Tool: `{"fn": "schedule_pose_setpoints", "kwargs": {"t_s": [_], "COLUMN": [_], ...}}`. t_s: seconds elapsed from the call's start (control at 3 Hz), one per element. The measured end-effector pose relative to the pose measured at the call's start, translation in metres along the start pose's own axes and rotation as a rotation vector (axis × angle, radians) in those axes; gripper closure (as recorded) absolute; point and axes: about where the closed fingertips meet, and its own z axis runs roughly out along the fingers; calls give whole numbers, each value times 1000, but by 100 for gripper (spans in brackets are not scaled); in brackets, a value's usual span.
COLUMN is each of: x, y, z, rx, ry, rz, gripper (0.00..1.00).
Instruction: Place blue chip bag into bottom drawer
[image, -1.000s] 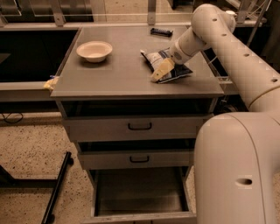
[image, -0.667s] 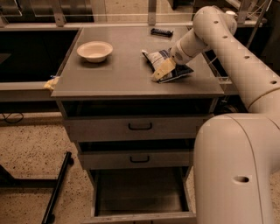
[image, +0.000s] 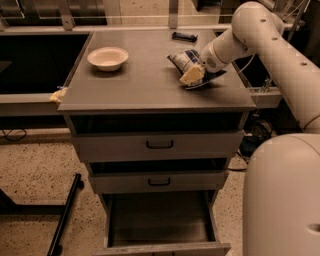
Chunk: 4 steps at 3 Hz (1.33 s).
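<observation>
The blue chip bag (image: 181, 60) is at the right side of the grey cabinet's top (image: 140, 85), tilted, with its near end in my gripper (image: 196, 78). The gripper is closing on the bag, a pale finger (image: 191, 75) over it and a dark part under it, just above the surface. My white arm (image: 260, 35) reaches in from the upper right. The bottom drawer (image: 160, 220) is pulled open at the foot of the cabinet, and its flat floor holds nothing.
A white bowl (image: 107, 58) sits at the top's back left. A small black bar (image: 184, 36) lies at the back edge. The two upper drawers (image: 160, 145) with black handles are pushed in. My white base (image: 282, 200) stands at the cabinet's right.
The gripper and the bag have shifted together a little to the right and up. The bowl and the black bar have not moved.
</observation>
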Motion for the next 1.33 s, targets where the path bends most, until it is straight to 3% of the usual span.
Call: {"fn": "schedule_pose_setpoints", "kwargs": {"t_s": [0.33, 0.67, 1.0, 1.33], "x": [1, 11, 30, 50], "y": [19, 43, 68, 94], "z": [-32, -61, -88, -113], "rx": [-13, -48, -108, -204], "ry": [-58, -103, -139, -184], "rz": [-54, -99, -140, -182], "gripper": [88, 100, 100, 100]}}
